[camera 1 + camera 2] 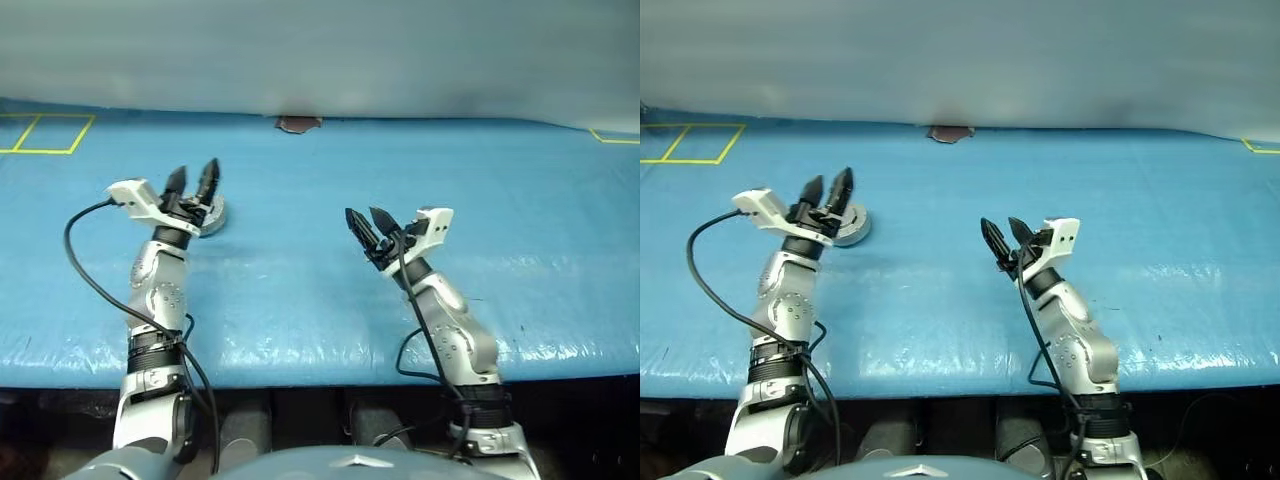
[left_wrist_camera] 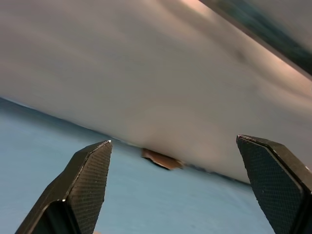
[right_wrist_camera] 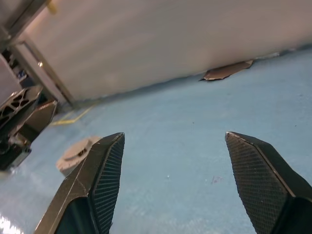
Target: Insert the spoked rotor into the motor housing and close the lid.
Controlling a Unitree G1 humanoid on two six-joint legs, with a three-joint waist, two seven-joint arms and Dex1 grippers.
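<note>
Blue padded table point(image 1: 320, 300) carries the round grey metal closed motor housing point(image 1: 852, 226) beside my left gripper point(image 1: 194, 181); both it and my right gripper point(image 1: 368, 225) are spread, empty.

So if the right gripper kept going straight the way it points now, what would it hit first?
Probably nothing close: between the open fingers of the right gripper lies bare blue mat, then the grey wall. The closed housing sits off to one side.

Silver arms, black cables, black-fingered left hand point(image 1: 193, 180)
</note>
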